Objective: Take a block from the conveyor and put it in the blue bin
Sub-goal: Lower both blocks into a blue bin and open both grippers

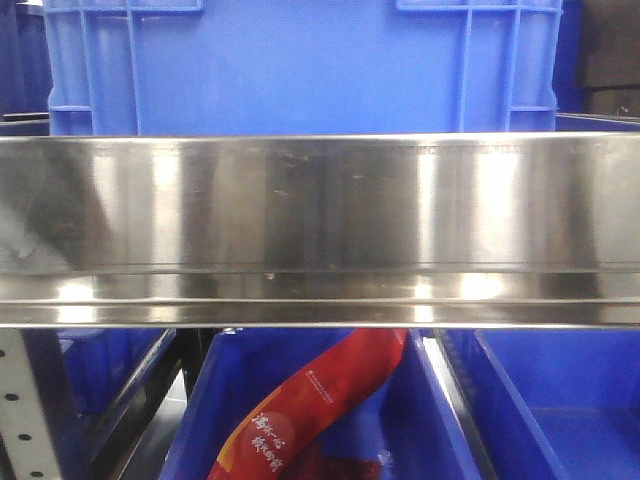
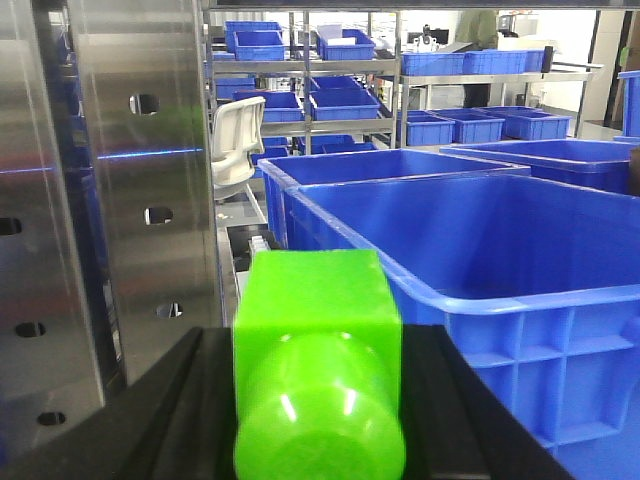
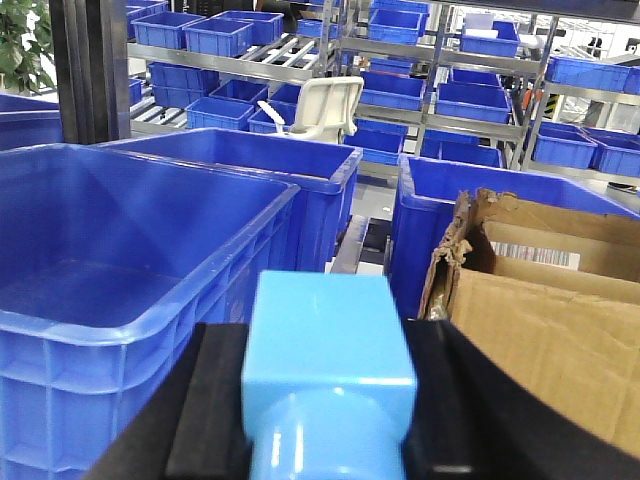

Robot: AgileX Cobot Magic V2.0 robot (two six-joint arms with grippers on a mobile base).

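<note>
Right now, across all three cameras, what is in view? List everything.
bins: many, blue; big beside both arms and around rail, small on shelves
rail: 1, steel, across front view
packet: 1, red, in bin under rail
box: 1, brown cardboard, torn, right wrist view
chair: 1, white, by shelves
panel: 1, steel, holed, left wrist view
plant: 1, green, right wrist view corner
green piece: 1, between left fingers; block or gripper part, cannot tell
light-blue piece: 1, between right fingers; same doubt
left fingers: 2, black
right fingers: 2, black
</note>
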